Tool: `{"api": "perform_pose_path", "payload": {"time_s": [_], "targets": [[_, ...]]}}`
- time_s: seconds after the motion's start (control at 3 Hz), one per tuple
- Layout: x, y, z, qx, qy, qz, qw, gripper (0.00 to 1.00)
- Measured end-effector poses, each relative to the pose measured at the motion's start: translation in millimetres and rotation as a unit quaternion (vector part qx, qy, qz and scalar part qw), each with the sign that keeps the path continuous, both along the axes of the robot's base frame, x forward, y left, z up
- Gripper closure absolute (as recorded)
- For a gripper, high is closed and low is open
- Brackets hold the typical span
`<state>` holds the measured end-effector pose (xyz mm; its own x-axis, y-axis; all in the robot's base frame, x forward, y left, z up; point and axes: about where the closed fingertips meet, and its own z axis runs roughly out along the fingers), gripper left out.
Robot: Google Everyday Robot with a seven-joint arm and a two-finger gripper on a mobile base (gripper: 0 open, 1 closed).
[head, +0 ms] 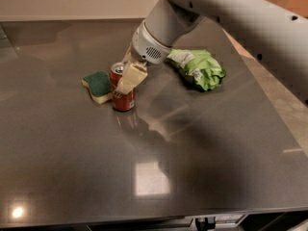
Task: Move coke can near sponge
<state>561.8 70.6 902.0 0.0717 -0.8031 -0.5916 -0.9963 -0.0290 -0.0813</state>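
Across the whole scene lies the dark grey, glossy stone-like countertop (72, 167), and everything you care about sits in its far-left part. From the upper right, the robot's thick pale grey arm (231, 8) slants down toward that spot. Just right of the wrist lies a crumpled light green and white snack bag (202, 70), well clear of the work and no part of it.

Further left you have the sponge (97, 84), a small wavy-edged block with a dark green scouring top over pale yellow foam, lying flat. Touching its right edge, or as good as touching, stands the coke can (124, 100), a small red cylindrical aluminium can with a silver pull-tab top. It is upright with its base on the countertop.

The gripper (124, 81) is at the can's upper half. One cream-coloured finger (132, 77) lies slanted across the can's near right side. The other is hidden behind the can, but you should read the gripper as opening, not closed on the can.

Treat the can as light if empty, with thin walls that dent under a hard squeeze and a smooth skin that can slip. Hold it round the middle of the body, not the rim. It is tall and narrow, so a sideways nudge on release would likely tip it against the soft, yielding sponge.
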Motion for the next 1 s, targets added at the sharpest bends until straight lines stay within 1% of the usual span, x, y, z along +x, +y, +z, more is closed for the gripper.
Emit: {"api": "perform_pose_path", "payload": {"time_s": [0.33,0.67,1.0], "targets": [[-0.5,1.4,-0.8,0.000,0.001,0.001,1.0000,0.12],[-1.1,2.7,-1.5,-0.001,0.001,0.003,1.0000,0.00],[-1.1,2.7,-1.5,-0.001,0.001,0.003,1.0000,0.00]]}}
